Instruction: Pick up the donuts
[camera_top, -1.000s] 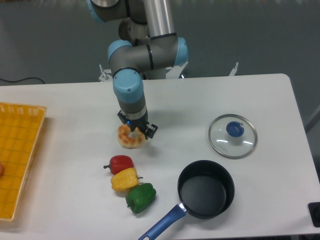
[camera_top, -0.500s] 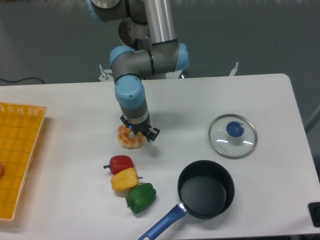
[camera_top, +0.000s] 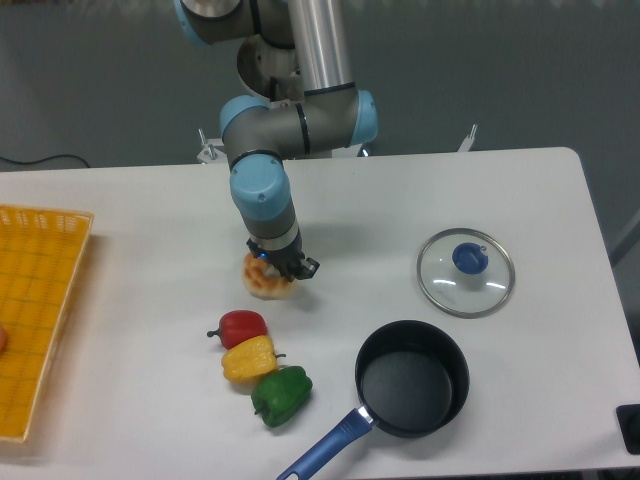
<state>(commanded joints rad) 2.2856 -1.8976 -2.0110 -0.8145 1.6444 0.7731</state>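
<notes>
The donut (camera_top: 264, 283) is a small golden-tan ring with orange and cream patches, lying on the white table left of centre. My gripper (camera_top: 280, 268) is straight down on it, its black fingers astride the ring's right side, and it hides part of the donut. The jaws look narrowed around the ring, but the fingertips are too small to tell whether they press on it. The donut rests on the table.
Red (camera_top: 240, 326), yellow (camera_top: 250, 358) and green (camera_top: 281, 394) toy peppers lie in a row just in front of the donut. A black pan with a blue handle (camera_top: 412, 379) sits front right, a glass lid (camera_top: 465, 272) right, a yellow basket (camera_top: 35, 315) at the left edge.
The gripper has come down lower onto the donut and shifted slightly right and toward the front; its fingers have drawn closer together. The donut has nudged slightly right.
</notes>
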